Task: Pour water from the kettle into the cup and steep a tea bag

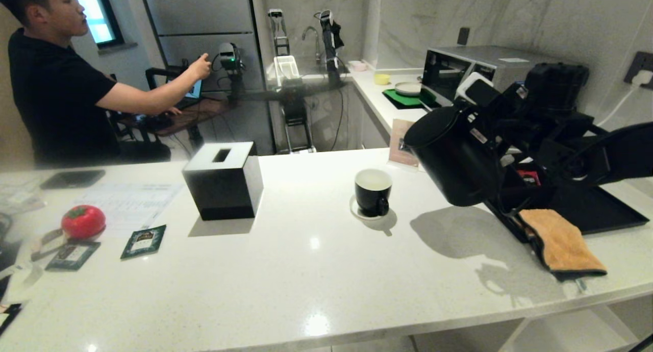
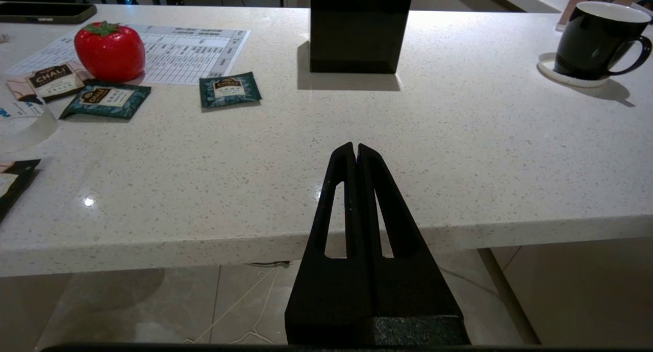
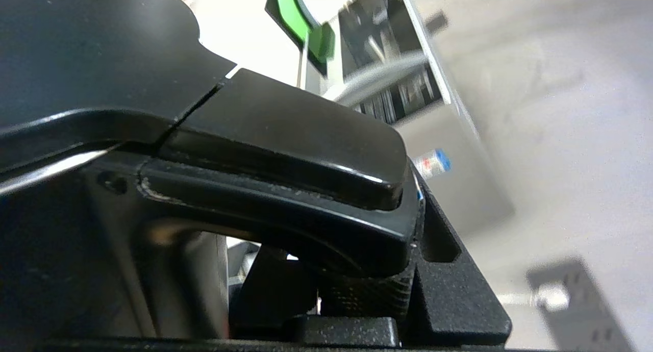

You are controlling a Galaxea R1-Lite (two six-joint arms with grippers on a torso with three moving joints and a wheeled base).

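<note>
The tall matte black kettle (image 1: 454,158) hangs tilted above the counter, its top leaning toward the cup. My right gripper (image 3: 352,229) is shut on its loop handle (image 3: 285,153); in the head view the right arm (image 1: 551,117) reaches in from the right. The small black cup (image 1: 373,191) stands on its white saucer (image 1: 357,211), left of and lower than the kettle; no stream of water shows. Tea bag packets (image 1: 143,241) (image 2: 229,89) lie flat at the counter's left. My left gripper (image 2: 355,147) is shut and empty at the counter's front edge.
A black cube tissue box (image 1: 223,181) stands left of the cup. A black tray (image 1: 602,209) and an orange cloth (image 1: 561,240) lie at the right. A red tomato-shaped thing (image 1: 83,222) and a printed sheet (image 1: 130,201) sit at the left. A person (image 1: 56,86) sits behind the counter.
</note>
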